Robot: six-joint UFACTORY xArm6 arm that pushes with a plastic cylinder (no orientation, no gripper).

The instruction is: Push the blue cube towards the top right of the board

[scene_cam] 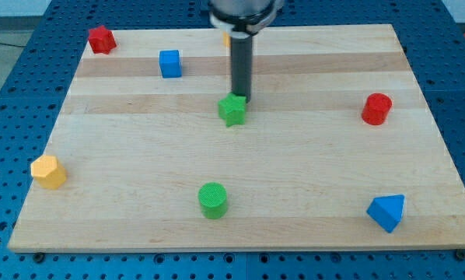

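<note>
Eight little blocks are scattered on the pale wooden tabletop (310, 179). There are no jaws on this arm, just a dark straight rod, and its tip (240, 99) sits right at the top edge of the green star-shaped block (232, 110), looks like touching. The small blue cube (169, 63) is near the view's top left, well apart from the tip. Risk as I see it: sliding straight over could drag the star along, or catch the cube off-centre so it veers away.
</note>
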